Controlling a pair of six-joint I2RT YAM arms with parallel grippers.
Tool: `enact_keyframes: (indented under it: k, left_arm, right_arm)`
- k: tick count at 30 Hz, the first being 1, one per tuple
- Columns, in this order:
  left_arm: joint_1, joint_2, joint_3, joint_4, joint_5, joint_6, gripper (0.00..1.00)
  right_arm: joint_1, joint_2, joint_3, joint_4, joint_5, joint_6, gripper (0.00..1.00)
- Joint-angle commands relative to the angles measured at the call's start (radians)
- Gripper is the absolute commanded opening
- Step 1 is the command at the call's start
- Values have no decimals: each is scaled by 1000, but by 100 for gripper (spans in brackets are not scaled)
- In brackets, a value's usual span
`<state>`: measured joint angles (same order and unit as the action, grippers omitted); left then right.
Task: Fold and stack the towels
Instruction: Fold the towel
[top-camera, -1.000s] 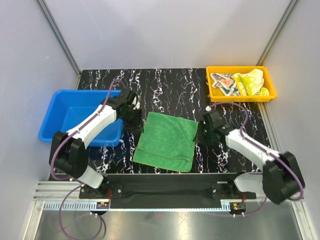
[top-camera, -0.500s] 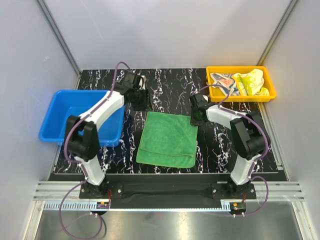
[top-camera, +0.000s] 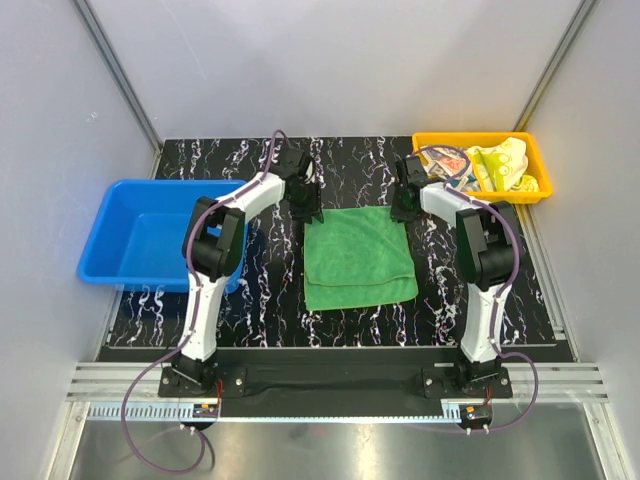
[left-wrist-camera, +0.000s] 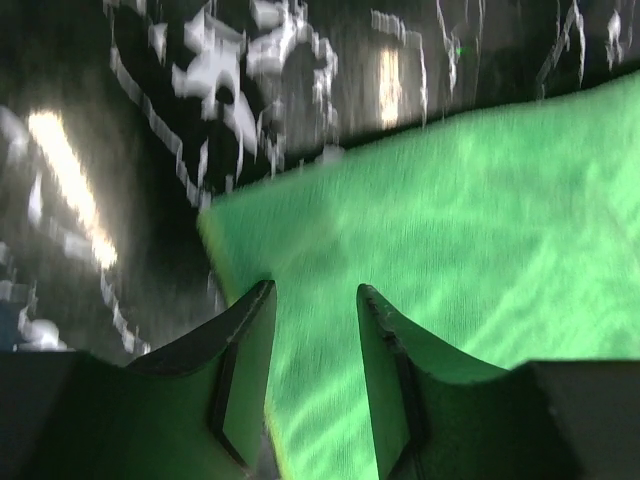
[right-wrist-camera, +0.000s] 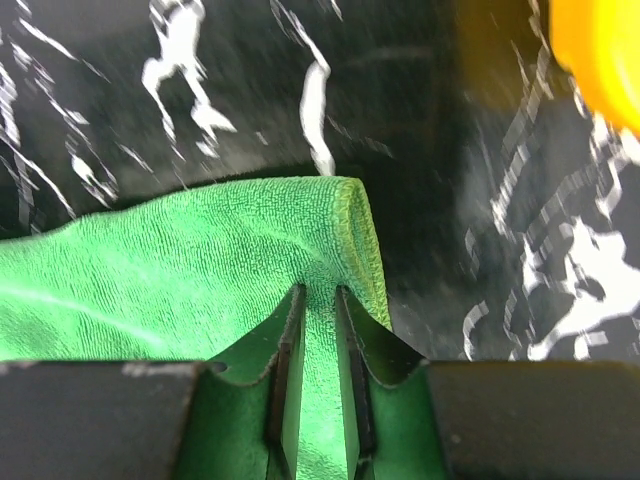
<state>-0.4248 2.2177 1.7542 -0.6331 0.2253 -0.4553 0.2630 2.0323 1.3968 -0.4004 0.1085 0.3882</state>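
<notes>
— So where does the green towel (top-camera: 358, 255) lie?

— Flat in the middle of the table (top-camera: 250, 300), folded into a rough rectangle. Its far edge runs between the tips of the two arms.

— And the right gripper (top-camera: 404, 205)?

— It sits at the far right corner of the cloth, just beside the orange tray (top-camera: 480, 197). In the right wrist view its fingers (right-wrist-camera: 260, 370) are nearly together. A pinch of green pile is caught in the narrow slit between them, and the hem puckers just past the tips, so it is clamped on the green towel.

— The left gripper (top-camera: 308, 207)?

— At the far left corner. From the left wrist camera its fingers (left-wrist-camera: 235, 380) stand visibly apart, with green cloth filling the gap and the towel's corner pointing away beyond them. That picture is smeared, so whether they press on the cloth or only hang over it cannot be told.

— What of the other towels?

— Both lie crumpled in the orange tray at the far right corner of the table. The pale yellow towel (top-camera: 503, 165) with green print is on the right and the cream towel (top-camera: 445, 160) with coloured print is on the left, and the two touch. The print is too small to read.

— Anything else?

— A blue bin (top-camera: 150, 235) stands at the left edge, well apart from the green towel. The left arm reaches past its far right corner.
</notes>
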Motion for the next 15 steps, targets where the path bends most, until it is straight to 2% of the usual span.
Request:
enact_keyframes:
  k: [1, 6, 9, 11, 15]
  left_arm:
    - [0, 81, 128, 27, -32, -14, 43]
    - [15, 230, 368, -80, -69, -9, 44]
    - [27, 272, 447, -120, -50, -8, 44]
    - [27, 225, 452, -169, -84, -6, 44]
    - [17, 24, 284, -180, -176, -13, 48]
  right_arm:
    - [-11, 72, 76, -12, -32, -25, 25]
    - [-33, 132, 183, -40, -56, -37, 25]
    - [-36, 134, 258, -95, -40, -57, 25]
    - [-36, 99, 289, -153, -18, -63, 25]
    - [-36, -13, 294, -231, -18, -17, 28]
